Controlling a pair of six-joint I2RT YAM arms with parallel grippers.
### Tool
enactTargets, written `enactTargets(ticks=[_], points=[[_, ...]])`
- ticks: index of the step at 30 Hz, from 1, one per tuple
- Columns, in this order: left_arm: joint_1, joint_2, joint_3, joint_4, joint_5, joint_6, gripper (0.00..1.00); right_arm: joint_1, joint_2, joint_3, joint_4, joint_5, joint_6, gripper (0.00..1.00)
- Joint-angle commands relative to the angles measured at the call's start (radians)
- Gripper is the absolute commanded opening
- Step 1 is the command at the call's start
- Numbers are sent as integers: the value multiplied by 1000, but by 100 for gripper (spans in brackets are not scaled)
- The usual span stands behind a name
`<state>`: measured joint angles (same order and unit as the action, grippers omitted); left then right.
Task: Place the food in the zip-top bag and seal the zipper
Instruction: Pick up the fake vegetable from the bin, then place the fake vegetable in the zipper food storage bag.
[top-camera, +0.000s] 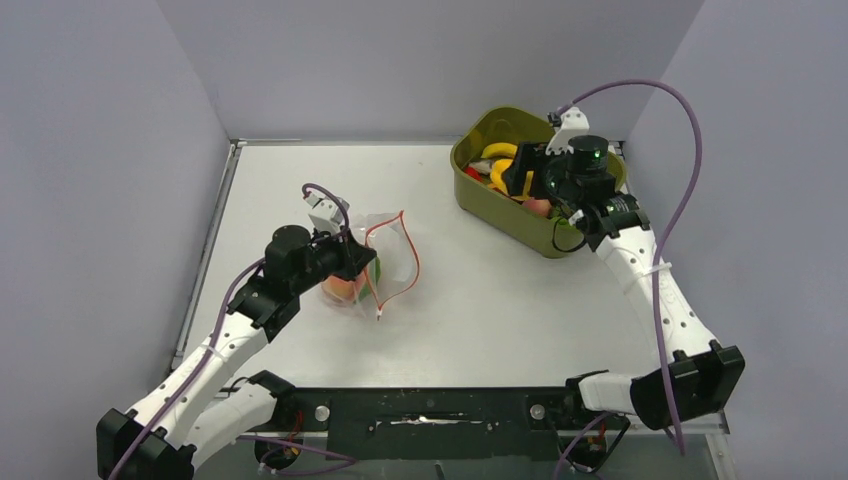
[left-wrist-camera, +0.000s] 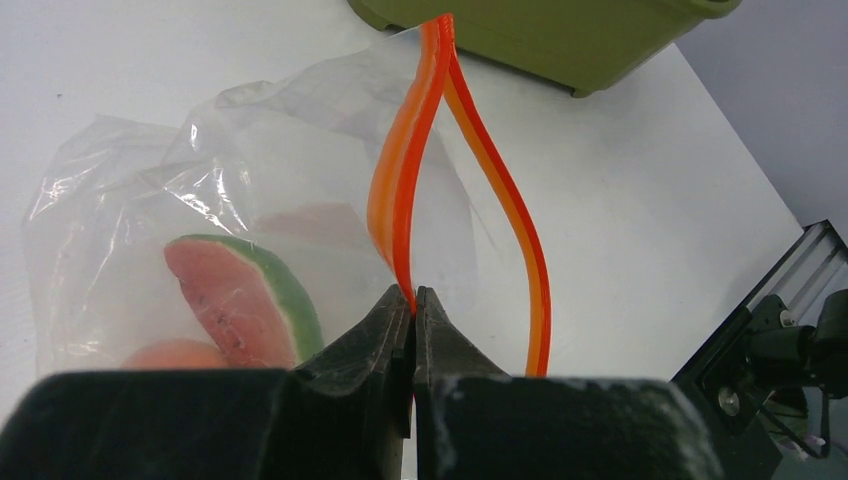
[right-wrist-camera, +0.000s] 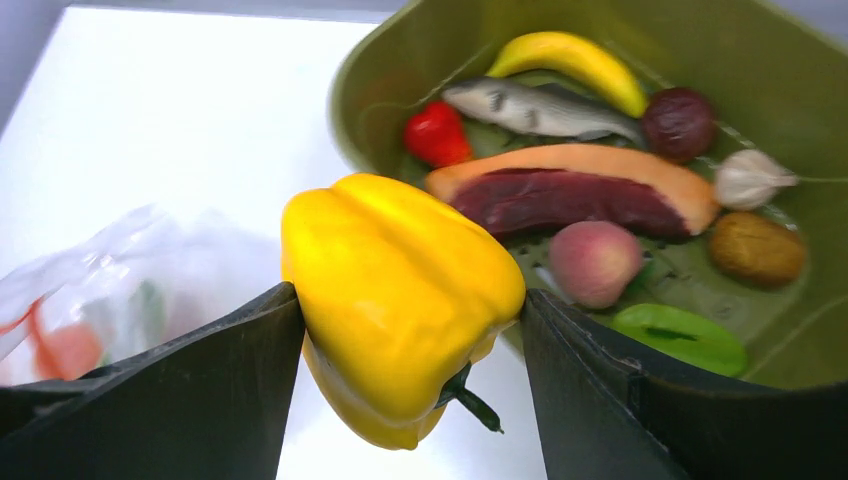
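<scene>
The clear zip-top bag (top-camera: 392, 262) lies on the table left of centre with its mouth gaping. My left gripper (left-wrist-camera: 413, 295) is shut on one side of the red-orange zipper (left-wrist-camera: 405, 170), holding that strip up. A watermelon slice (left-wrist-camera: 240, 295) and a peach-coloured piece (left-wrist-camera: 170, 353) sit inside the bag. My right gripper (right-wrist-camera: 408, 293) is shut on the yellow pepper (right-wrist-camera: 390, 260), held in the air above the left rim of the olive tub (right-wrist-camera: 370, 60). In the tub lie a banana (right-wrist-camera: 570, 55), a peach (right-wrist-camera: 593, 262) and a dark purple piece (right-wrist-camera: 678, 122).
The tub (top-camera: 500, 215) stands at the back right of the table. It also holds a toy fish (right-wrist-camera: 540, 108), a red piece (right-wrist-camera: 437, 133), a slab of meat (right-wrist-camera: 570, 195), a green leaf (right-wrist-camera: 680, 338), garlic and a brown piece. Grey walls enclose the table on three sides.
</scene>
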<state>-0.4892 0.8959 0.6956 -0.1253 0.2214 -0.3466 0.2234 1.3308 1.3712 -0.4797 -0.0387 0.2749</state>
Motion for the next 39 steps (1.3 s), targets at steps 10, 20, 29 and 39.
enactTargets(ticks=[10,20,29,39], points=[[-4,18,92,65,-2,-57,0,180,-252,-246,252,-273,201,52],[-5,15,84,70,14,-80,0,428,-188,-254,299,-144,425,52],[-5,6,44,109,39,-104,0,487,-87,-277,365,-129,655,52],[-5,-12,33,119,69,-123,0,506,32,-210,294,-97,796,54]])
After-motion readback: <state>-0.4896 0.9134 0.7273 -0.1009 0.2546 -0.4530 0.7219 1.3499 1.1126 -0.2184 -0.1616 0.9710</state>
